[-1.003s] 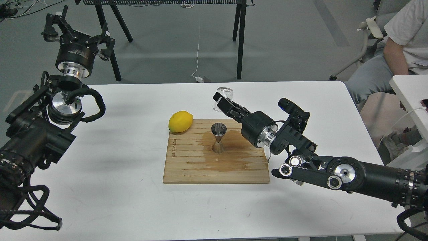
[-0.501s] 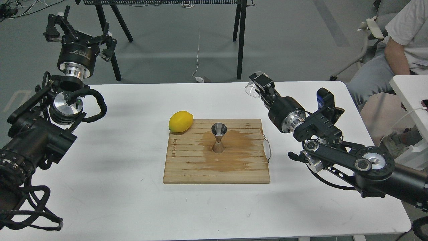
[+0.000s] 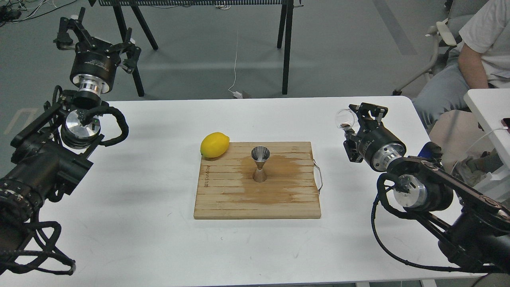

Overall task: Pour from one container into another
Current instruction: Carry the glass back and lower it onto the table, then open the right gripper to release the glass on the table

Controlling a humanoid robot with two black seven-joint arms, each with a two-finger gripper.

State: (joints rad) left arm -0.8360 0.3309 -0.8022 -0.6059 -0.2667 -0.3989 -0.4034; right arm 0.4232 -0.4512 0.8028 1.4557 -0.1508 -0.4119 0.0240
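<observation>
Beaker [image 3: 343, 118] now rightward, seemingly above table [image 3: 159, 239]

A single head view looks forward and down from the robot's own head onto a white table [image 3: 159, 239], near enough that the cutting board [image 3: 257, 181] sits mid-frame. The left arm [image 3: 40, 167] enters from the left edge and the right arm [image 3: 458, 215] from the lower right. Beyond the table's far edge the view takes in grey floor [image 3: 338, 48] and a seated person [image 3: 474, 52] at upper right.
</observation>
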